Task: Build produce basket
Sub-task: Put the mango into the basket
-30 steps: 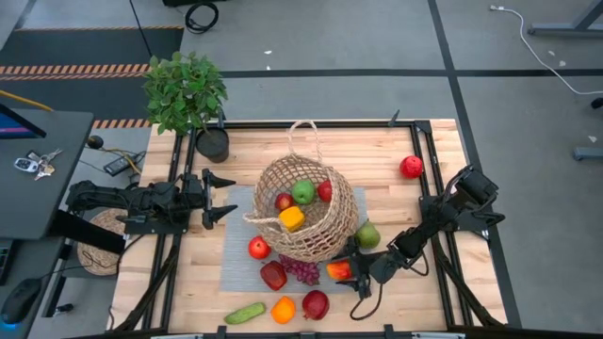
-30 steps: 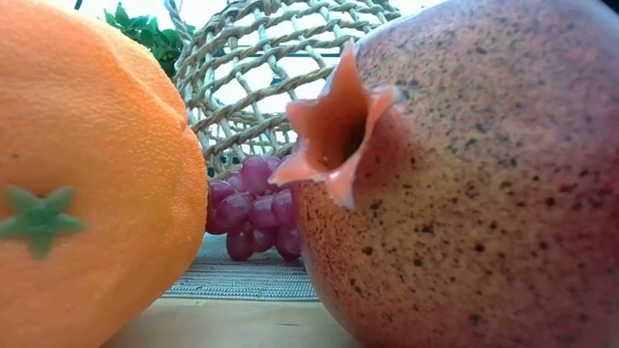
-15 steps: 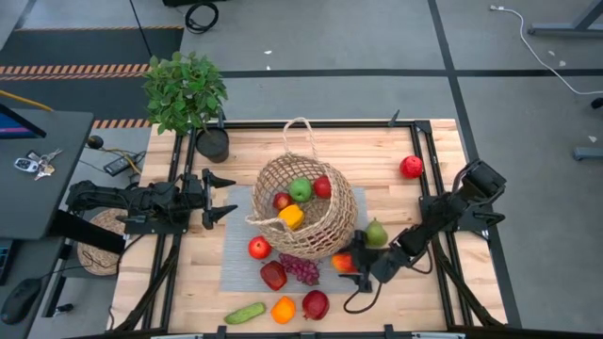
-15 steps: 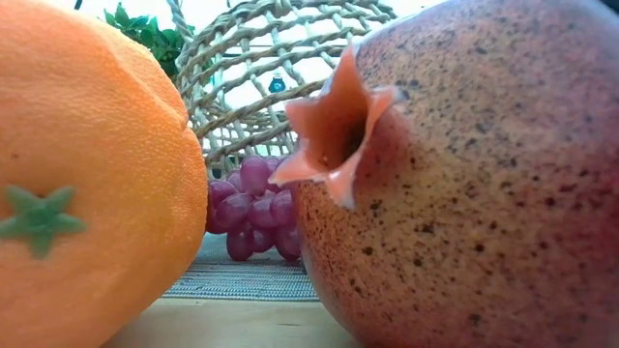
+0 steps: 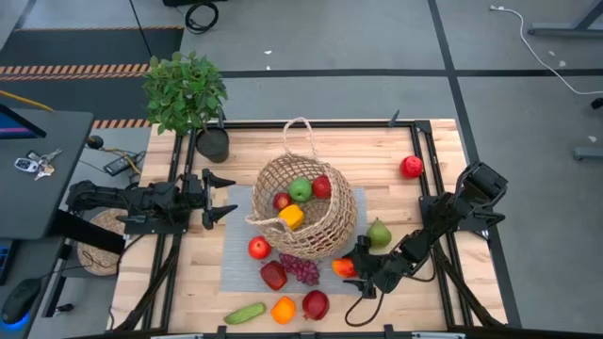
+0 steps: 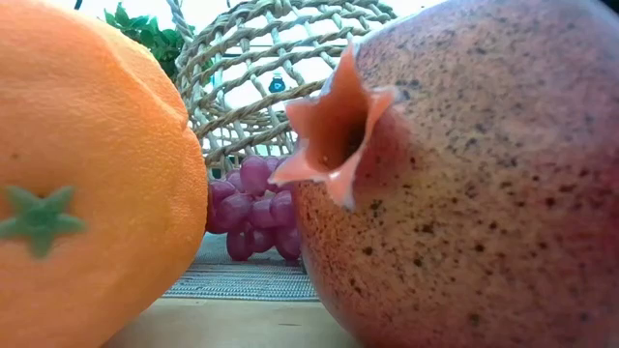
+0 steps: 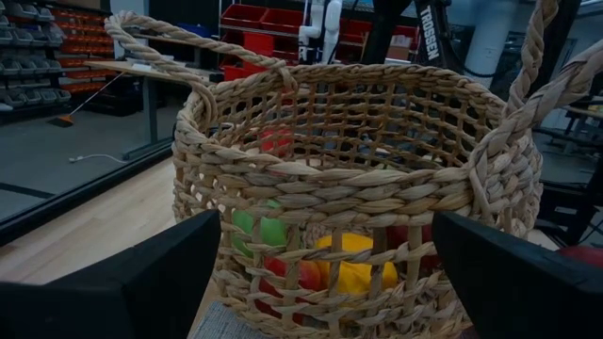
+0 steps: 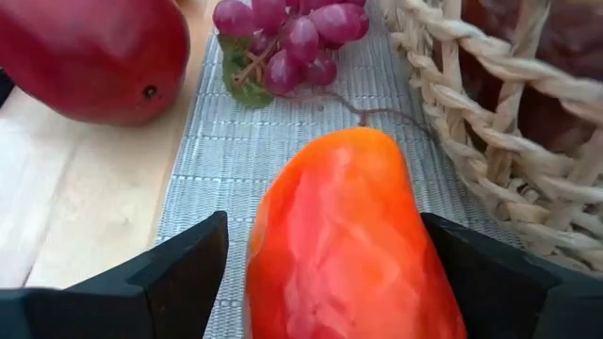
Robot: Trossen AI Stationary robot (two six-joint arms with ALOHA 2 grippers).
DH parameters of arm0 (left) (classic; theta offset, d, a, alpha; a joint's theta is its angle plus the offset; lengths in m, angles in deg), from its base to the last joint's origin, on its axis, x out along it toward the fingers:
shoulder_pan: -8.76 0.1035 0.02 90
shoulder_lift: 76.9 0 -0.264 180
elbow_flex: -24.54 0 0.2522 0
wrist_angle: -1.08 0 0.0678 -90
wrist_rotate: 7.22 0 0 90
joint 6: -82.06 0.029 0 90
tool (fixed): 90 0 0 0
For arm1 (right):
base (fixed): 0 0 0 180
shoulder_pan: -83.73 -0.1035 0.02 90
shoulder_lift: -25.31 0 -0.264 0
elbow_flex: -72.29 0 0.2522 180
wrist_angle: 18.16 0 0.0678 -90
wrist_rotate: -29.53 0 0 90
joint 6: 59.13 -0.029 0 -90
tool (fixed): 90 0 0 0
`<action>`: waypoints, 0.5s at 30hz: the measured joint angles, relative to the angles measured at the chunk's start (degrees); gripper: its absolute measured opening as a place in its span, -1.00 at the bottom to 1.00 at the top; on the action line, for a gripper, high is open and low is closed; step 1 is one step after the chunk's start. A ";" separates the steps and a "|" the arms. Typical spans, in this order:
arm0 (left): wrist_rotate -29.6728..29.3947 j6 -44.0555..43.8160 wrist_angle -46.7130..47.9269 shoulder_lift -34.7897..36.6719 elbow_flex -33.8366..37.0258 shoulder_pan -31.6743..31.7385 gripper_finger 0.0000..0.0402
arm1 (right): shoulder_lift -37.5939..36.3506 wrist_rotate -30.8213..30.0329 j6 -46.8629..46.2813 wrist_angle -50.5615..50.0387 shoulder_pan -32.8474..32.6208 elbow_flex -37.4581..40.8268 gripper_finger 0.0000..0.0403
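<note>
1. Basket position: we find it on the grey mat at mid-table, tipped with its mouth toward the camera overhead. It holds a green fruit, two red fruits and a yellow piece.

2. Right gripper state: we see its fingers spread wide on either side of the red-orange pepper, which lies on the mat just beside the basket wall. The pepper sits between the fingers; we cannot tell whether they press on it, and it does not look lifted.

3. Change over the last second: the right gripper has shifted slightly, from the basket's near-right edge to a spot a little further out, and the pepper has gone with it. The green pear stands right beside the arm. The basket has also rolled slightly.

4. Meaning for the task: we judge that the pepper is the piece in hand. No new produce has entered the basket.

5. Left gripper state: it waits left of the basket, fingers wide apart, holding nothing, and has not moved.

6. Remaining produce: a red apple, a dark red fruit, grapes, a cucumber, an orange, a pomegranate and a far red apple lie outside the basket. We judge the task well short of half done.
</note>
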 joint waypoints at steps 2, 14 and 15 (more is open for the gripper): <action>0.00 0.02 0.00 0.00 0.01 0.00 0.95 | 0.00 -0.36 0.20 -2.40 -0.19 -0.78 0.73; 0.00 0.02 0.01 0.00 0.01 0.00 0.95 | 0.02 -0.10 -1.95 -3.83 -0.20 -0.85 0.73; 0.00 0.00 0.02 -0.01 0.01 0.00 0.95 | 0.02 -0.10 -1.91 -3.83 -0.20 -0.85 0.73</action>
